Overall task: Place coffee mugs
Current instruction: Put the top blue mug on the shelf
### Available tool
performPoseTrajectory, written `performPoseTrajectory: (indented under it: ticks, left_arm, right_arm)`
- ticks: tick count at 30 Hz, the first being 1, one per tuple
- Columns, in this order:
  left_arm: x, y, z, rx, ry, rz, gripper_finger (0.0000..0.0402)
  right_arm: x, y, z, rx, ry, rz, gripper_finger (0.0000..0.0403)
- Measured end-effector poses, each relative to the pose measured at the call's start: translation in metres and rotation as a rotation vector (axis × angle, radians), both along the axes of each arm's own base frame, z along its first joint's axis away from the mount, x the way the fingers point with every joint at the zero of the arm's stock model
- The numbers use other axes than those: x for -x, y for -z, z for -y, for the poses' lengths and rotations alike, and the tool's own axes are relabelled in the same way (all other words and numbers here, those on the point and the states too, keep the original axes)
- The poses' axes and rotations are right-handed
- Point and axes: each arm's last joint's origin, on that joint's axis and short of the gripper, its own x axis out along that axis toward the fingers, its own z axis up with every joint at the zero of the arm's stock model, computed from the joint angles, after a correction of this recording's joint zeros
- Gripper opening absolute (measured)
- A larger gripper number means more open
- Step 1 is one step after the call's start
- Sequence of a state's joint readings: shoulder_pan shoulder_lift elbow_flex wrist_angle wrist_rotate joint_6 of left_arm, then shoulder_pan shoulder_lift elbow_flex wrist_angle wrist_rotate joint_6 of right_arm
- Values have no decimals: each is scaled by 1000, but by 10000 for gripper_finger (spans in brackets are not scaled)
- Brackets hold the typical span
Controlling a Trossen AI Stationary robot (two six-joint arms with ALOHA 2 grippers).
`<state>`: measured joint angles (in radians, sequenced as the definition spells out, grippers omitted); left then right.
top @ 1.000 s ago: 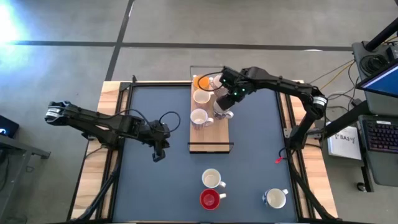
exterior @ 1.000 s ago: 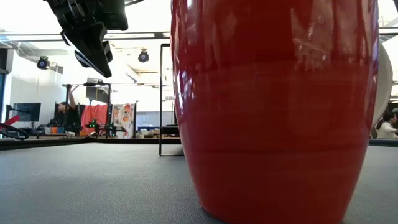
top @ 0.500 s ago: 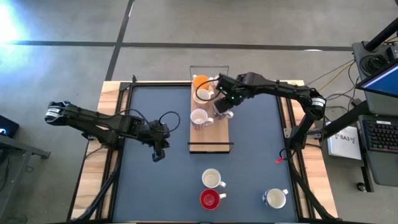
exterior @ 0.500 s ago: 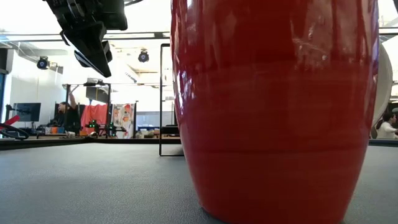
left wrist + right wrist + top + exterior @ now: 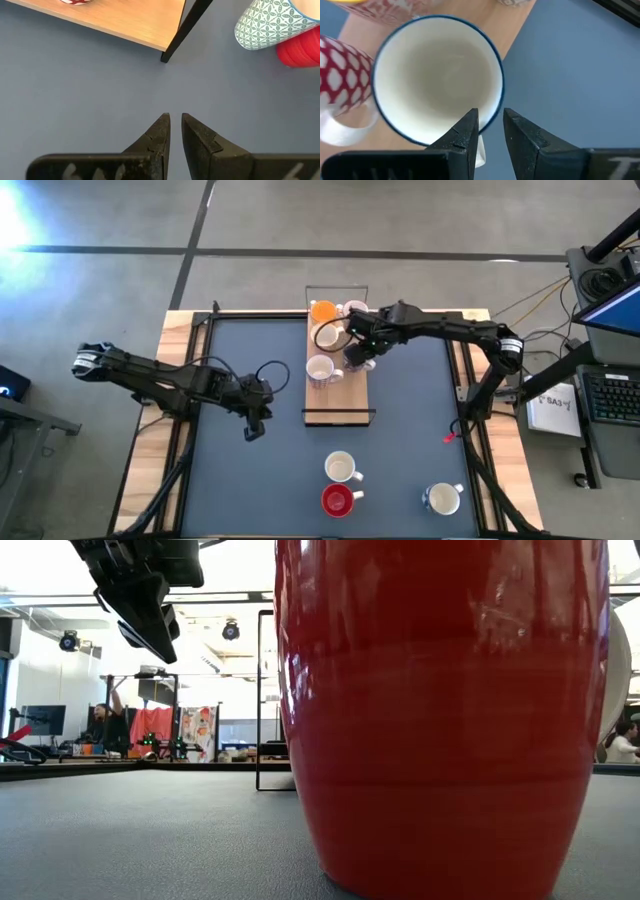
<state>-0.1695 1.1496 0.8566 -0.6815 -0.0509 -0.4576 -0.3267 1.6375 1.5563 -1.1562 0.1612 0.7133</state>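
Note:
A wooden board [image 5: 345, 395] lies at the table's far middle and carries several mugs: an orange one [image 5: 322, 310], a pale one [image 5: 356, 309], a cream one [image 5: 326, 335] and a red-and-white patterned one [image 5: 320, 368]. My right gripper [image 5: 356, 348] is over the board's right edge, part open at a white blue-rimmed mug [image 5: 437, 80]. Near the table's near edge stand a teal-patterned mug [image 5: 340, 468], a red mug [image 5: 337, 500] and a white mug [image 5: 441, 498]. My left gripper [image 5: 254, 427] hangs shut above bare table to the board's left. My right gripper [image 5: 491, 117] has its fingers apart at the white mug's rim [image 5: 496, 102], one finger [image 5: 467, 132] inside the cup and the other outside, coming from above. The mug is upright over the board's right edge. Whether its base rests on the board I cannot tell.
The board has a thin black frame [image 5: 338, 420] at its near end and another at its far end. In the low view the red mug [image 5: 440, 720] fills most of the picture. Bare grey table [image 5: 400, 440] lies between the board and the near mugs.
My right arm's wrist has swung toward the table's near side and come lower over the board. The mug at its fingers has stayed at about the same spot by the board's right edge.

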Motion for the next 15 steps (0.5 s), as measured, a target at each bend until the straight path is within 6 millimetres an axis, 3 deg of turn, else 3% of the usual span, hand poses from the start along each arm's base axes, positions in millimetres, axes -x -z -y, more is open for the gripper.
performPoseTrajectory:
  ticks: [6,15]
  left_arm:
    - [0,0,1,0,4,0,29]
    - [0,0,1,0,5,0,29]
  right_arm:
    - [3,12,-1,-16,21,-31,79]
    - [-1,12,0,-4,17,5,54]
